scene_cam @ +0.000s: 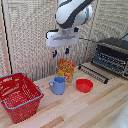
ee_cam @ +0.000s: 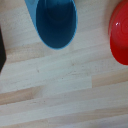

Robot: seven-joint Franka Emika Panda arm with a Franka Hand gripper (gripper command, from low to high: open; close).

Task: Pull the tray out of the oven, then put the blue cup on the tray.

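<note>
Gripper (scene_cam: 60, 52) hung open above the cup (scene_cam: 58, 85).
Cup stood on the table (scene_cam: 95, 107) beside a red bowl (scene_cam: 84, 85).

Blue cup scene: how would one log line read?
pincer: open, above blue cup | cup: upright on table, beside red bowl | tray: out

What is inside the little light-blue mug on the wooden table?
Looking down into the light-blue mug from the wrist view, only its dark blue inside shows, with nothing in it. Part of its rim is cut off by the picture's edge, so that bit stays unseen.
</note>
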